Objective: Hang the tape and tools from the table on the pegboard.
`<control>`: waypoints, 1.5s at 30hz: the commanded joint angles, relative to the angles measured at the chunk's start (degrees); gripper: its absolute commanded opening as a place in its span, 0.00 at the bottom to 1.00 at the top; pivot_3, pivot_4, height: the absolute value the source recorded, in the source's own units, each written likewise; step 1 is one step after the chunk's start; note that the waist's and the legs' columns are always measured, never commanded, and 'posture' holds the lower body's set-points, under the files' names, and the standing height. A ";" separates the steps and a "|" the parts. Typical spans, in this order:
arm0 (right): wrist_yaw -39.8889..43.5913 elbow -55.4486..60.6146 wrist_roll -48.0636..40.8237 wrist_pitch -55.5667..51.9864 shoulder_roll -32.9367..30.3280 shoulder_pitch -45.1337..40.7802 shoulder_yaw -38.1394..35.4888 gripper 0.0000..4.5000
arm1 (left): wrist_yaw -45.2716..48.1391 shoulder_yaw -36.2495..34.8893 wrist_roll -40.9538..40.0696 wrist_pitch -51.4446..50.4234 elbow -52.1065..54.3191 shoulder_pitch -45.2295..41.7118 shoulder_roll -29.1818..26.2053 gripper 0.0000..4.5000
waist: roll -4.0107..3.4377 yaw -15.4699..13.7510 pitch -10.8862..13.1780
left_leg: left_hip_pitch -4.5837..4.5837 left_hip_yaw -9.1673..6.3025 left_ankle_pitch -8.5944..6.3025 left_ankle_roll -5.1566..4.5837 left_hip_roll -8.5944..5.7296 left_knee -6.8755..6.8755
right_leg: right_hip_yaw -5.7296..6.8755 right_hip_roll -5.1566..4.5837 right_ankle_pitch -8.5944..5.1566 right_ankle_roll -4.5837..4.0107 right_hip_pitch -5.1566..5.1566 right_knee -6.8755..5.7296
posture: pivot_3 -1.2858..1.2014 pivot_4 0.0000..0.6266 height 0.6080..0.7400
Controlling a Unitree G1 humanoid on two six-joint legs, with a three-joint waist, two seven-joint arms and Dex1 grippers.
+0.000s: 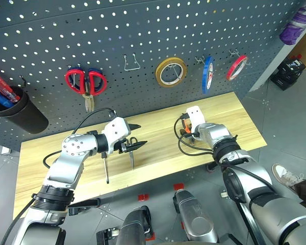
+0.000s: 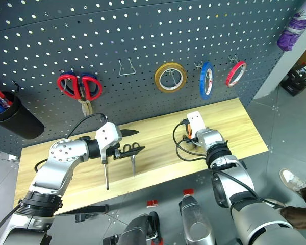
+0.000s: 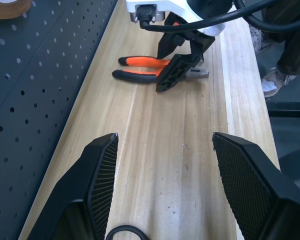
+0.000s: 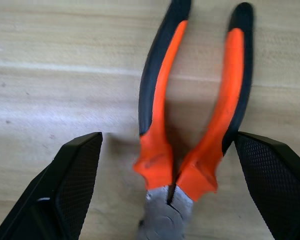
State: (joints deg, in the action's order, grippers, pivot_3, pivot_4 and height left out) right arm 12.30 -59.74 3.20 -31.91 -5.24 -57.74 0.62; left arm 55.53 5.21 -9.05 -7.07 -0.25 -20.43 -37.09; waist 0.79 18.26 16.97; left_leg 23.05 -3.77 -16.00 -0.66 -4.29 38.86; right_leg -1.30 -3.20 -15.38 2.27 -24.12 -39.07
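Currently: pliers (image 4: 190,115) flat on table (image 1: 245,127), between the spread fingers of right gripper (image 4: 167,200), not yet pinched. Blue tape (image 1: 207,74) already on pegboard (image 1: 143,30). Left gripper (image 3: 165,185) spread, empty. Next: close on the handles, lift toward a hook.

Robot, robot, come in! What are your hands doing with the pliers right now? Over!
Right gripper open, straddling the pliers on the table. Left gripper open, empty. Blue tape on pegboard. Nothing in the way.
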 commanded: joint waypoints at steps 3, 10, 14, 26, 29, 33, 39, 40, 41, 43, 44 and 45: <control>-3.19 -2.95 0.59 3.68 0.68 -1.75 0.02 0.99 | -0.83 -1.38 -0.54 0.29 2.09 1.19 -0.33 0.70 | 0.00 0.00 -0.01 | -0.01 0.00 0.00 0.00 0.00 0.00 | 0.00 0.00 0.00 0.00 0.00 -0.01 | 0.38 0.40 1.00; -3.98 -7.68 0.55 7.16 0.31 -2.87 -0.26 0.78 | -1.47 -1.43 -0.60 0.43 1.99 2.42 -0.36 0.70 | -0.01 -0.01 -0.01 | -0.02 0.02 0.00 0.00 0.00 0.00 | -0.02 0.00 0.00 0.00 0.00 -0.01 | 0.38 0.40 1.00; -2.56 -9.91 0.01 9.35 0.46 -3.24 -0.73 0.51 | -1.93 -1.53 -0.50 0.53 1.91 3.16 -0.26 0.70 | 0.00 -0.02 -0.02 | -0.02 0.03 0.00 0.00 0.00 0.00 | -0.03 0.00 0.00 0.00 0.00 -0.01 | 0.39 0.41 1.00; 7.05 19.09 0.49 10.02 -0.89 8.47 4.74 0.51 | -8.91 -11.02 -5.61 -1.17 8.32 13.02 1.38 0.70 | 0.04 -0.19 -0.05 | -0.01 0.06 0.00 0.00 0.04 -0.03 | -0.06 0.02 0.00 -0.01 -0.06 -0.03 | 0.39 0.41 1.00; 9.72 45.05 -0.62 3.40 -2.03 20.23 7.09 0.51 | -11.46 -15.11 -8.63 -3.35 13.06 18.59 2.42 0.70 | 0.02 -0.97 -0.06 | 0.02 0.00 -0.05 -0.02 0.05 -0.06 | -0.06 0.02 0.00 0.00 -0.10 -0.04 | 0.39 0.41 1.00; 7.75 67.86 -1.16 1.24 -1.20 30.68 8.41 0.51 | -17.61 -20.70 -14.69 -7.57 20.44 23.39 6.67 0.70 | 0.03 -2.75 -0.06 | 0.05 0.03 -0.17 -0.22 0.04 0.03 | -0.14 0.02 0.00 0.00 -0.11 0.03 | 0.40 0.41 1.00; 1.73 81.11 -0.29 10.43 5.94 31.31 11.23 0.51 | -21.57 -24.10 -19.33 -13.87 28.87 27.34 7.33 0.70 | 0.07 -4.63 -0.08 | -0.04 0.04 -0.18 -0.22 0.08 0.06 | -0.14 0.05 0.00 0.01 -0.08 -0.04 | 0.41 0.44 1.00; 0.53 80.02 0.22 13.10 7.34 28.35 11.33 0.51 | -21.89 -24.26 -19.94 -16.12 29.90 27.43 6.16 0.70 | 0.07 -4.89 -0.08 | -0.05 0.05 -0.18 -0.22 0.08 0.06 | -0.14 0.05 0.00 0.02 -0.08 -0.03 | 0.42 0.45 1.00; -0.42 78.45 0.57 15.54 8.37 25.63 11.22 0.51 | -22.02 -24.34 -20.10 -17.63 30.52 27.24 5.07 0.70 | 0.08 -5.17 -0.07 | -0.06 0.07 -0.18 -0.22 0.05 0.06 | -0.15 0.05 0.01 0.02 -0.08 -0.03 | 0.42 0.45 1.00; -2.00 74.59 0.97 19.83 9.65 20.91 10.71 0.51 | -22.15 -24.87 -21.78 -19.99 31.33 25.79 3.66 0.70 | 0.08 -5.73 -0.07 | -0.07 0.09 -0.17 -0.21 0.05 0.08 | -0.17 0.05 0.02 0.01 -0.11 -0.04 | 0.42 0.46 1.00; -2.54 72.97 0.99 21.35 9.89 19.23 10.44 0.51 | -22.40 -25.17 -22.71 -20.99 31.68 25.00 3.18 0.70 | 0.08 -5.91 -0.08 | -0.07 0.08 -0.17 -0.20 0.06 0.07 | -0.15 0.05 0.03 0.01 -0.12 -0.03 | 0.42 0.47 1.00; -3.38 69.48 0.66 23.99 10.59 15.65 9.64 0.51 | -22.26 -24.97 -23.12 -22.36 31.92 23.39 1.84 0.70 | 0.09 -6.35 -0.07 | -0.08 0.05 -0.15 -0.18 0.08 0.06 | -0.08 0.06 0.03 0.00 -0.10 -0.02 | 0.43 0.47 1.00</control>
State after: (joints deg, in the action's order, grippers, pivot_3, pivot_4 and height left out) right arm 10.54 12.22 3.82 -13.01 4.17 -39.14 11.18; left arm 33.31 -18.26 -30.22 -27.73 28.86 4.41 -33.53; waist 0.88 11.91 16.90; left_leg 22.96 -3.76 -16.14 -0.82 -4.20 38.91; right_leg -1.32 -3.14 -15.35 2.27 -24.21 -39.09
